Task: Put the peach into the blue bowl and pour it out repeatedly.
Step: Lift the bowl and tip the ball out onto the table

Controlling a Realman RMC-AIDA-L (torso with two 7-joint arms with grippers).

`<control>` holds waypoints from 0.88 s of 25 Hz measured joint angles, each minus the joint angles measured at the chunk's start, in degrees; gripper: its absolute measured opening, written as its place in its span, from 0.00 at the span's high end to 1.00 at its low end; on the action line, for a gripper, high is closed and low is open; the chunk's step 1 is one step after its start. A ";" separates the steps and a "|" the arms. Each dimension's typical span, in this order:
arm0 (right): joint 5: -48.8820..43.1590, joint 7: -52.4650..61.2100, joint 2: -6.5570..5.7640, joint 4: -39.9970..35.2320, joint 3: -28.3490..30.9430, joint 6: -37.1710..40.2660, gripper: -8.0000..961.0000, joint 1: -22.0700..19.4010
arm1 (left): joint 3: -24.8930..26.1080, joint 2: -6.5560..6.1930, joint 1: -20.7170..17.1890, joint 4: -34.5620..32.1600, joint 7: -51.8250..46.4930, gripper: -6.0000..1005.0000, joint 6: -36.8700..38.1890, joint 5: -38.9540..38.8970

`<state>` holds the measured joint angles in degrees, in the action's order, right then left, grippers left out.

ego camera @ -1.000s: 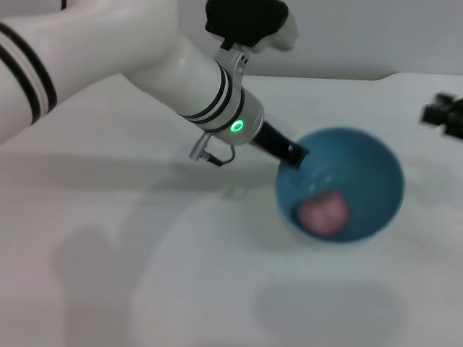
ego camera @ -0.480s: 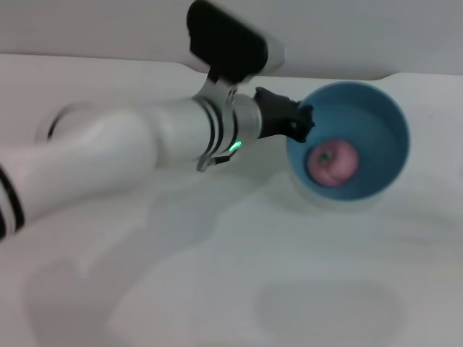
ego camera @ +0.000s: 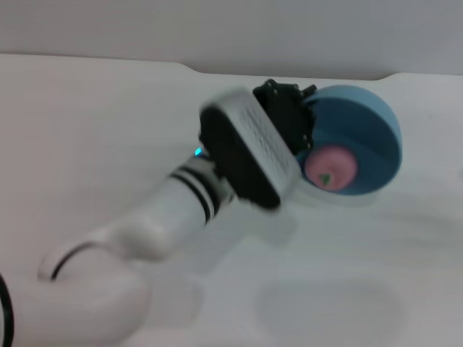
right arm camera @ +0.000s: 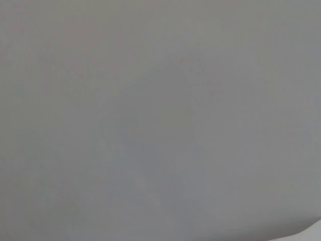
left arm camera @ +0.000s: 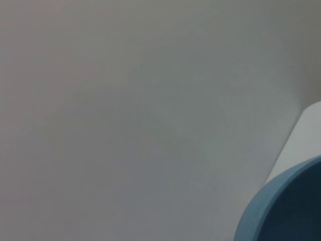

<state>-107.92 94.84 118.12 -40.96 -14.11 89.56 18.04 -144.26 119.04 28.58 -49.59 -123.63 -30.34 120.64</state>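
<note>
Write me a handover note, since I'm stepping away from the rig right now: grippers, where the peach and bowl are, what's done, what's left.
Left gripper: shut on the rim of the blue bowl, holding it tipped on its side at the far right of the white table, mouth facing the robot.
Right gripper: not in view.
Peach: at the bowl's lower lip, not clearly out yet.
Done: peach is in the bowl and the bowl is tilted for a pour.
Left: finish tipping the peach onto the table, set the bowl upright, put the peach back in and repeat.
</note>
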 joint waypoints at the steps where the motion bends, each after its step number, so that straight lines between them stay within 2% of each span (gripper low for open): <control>1: 0.00 0.00 -0.01 0.39 -0.03 0.16 0.44 0.08 | -2.27 0.02 -0.45 0.25 3.22 0.99 -3.13 -0.04; 4: 0.00 -0.12 -0.04 0.98 0.12 0.74 0.44 0.22 | -6.33 0.04 -1.21 0.76 10.90 1.00 -8.78 -0.21; 13: 0.00 -0.16 0.14 1.62 0.52 1.82 0.44 -0.18 | -10.27 0.05 -0.36 2.94 26.15 0.99 -13.58 -0.41; 18: 0.00 -0.16 0.14 1.86 0.58 1.92 0.44 -0.41 | -10.94 0.05 0.91 4.40 28.55 0.99 -14.42 -0.41; 22: 0.00 -0.37 0.14 1.86 0.37 1.95 0.44 -0.46 | -10.48 0.05 1.86 4.68 25.60 0.99 -12.68 -0.53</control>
<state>-107.93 94.47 118.26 -39.10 -13.74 91.51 17.58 -154.74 119.09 30.44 -44.91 -98.03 -43.02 120.10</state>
